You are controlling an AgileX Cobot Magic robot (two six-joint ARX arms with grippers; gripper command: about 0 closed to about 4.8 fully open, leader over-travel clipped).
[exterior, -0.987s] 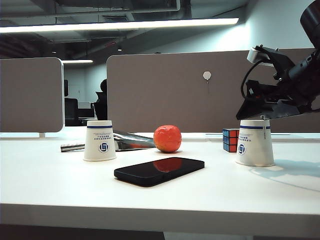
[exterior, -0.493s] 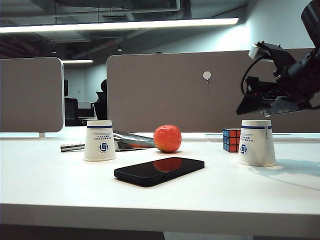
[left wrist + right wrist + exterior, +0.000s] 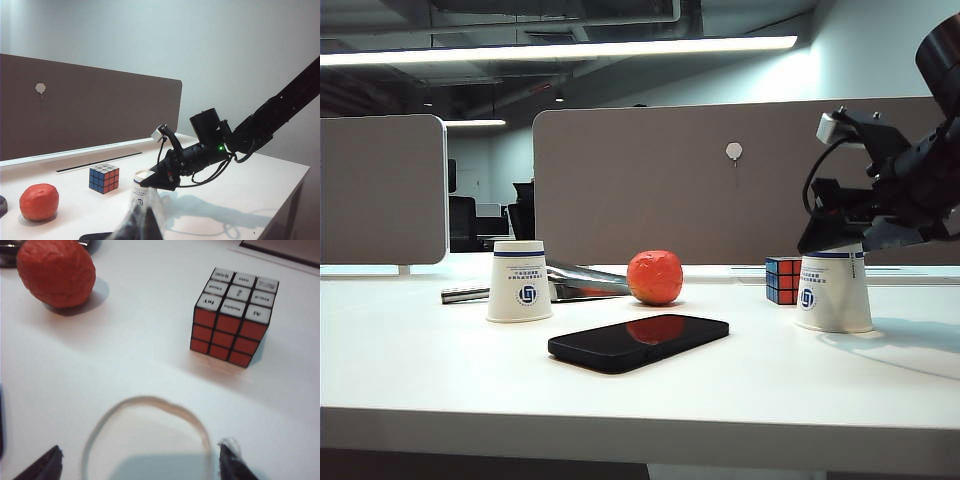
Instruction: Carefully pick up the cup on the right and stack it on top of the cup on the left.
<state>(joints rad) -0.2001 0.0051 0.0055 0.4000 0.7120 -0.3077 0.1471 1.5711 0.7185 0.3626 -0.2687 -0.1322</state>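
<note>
Now lowered | right gripper [image 3: 137, 462] has sunk over the right paper cup [image 3: 833, 291] near the desk's [image 3: 620, 400] right edge, jaws apart astride its top, ungrasped | left gripper [image 3: 142, 225]: cannot tell | left paper cup [image 3: 519, 281] waits.

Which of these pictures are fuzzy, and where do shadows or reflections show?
Exterior view: sharp; the glossy black phone mirrors the red-orange ball. Left wrist view: a blurred dark shape up close, the arm's shadow on the white table. Right wrist view: the upturned white paper cup's rim soft between the open right pincer tips.
</note>
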